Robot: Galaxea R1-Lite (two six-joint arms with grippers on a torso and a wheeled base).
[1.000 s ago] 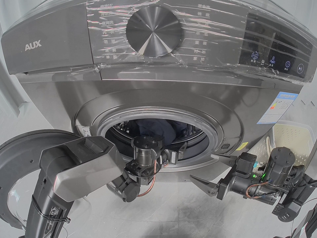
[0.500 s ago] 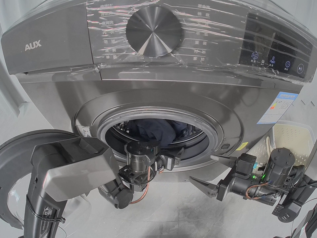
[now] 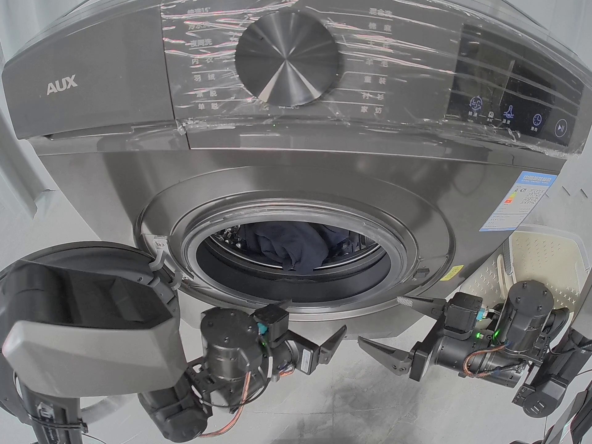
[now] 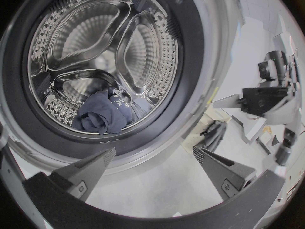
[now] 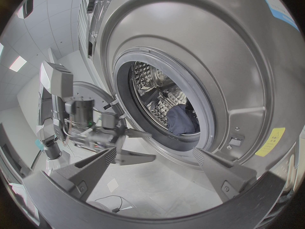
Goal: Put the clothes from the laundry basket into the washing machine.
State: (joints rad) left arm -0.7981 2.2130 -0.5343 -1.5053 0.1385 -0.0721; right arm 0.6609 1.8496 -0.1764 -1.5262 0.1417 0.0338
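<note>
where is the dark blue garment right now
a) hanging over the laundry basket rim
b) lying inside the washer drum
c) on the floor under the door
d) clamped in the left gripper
B: the dark blue garment lies bunched at the bottom of the drum, while the left gripper and the right gripper are both open and empty outside the opening.
</note>
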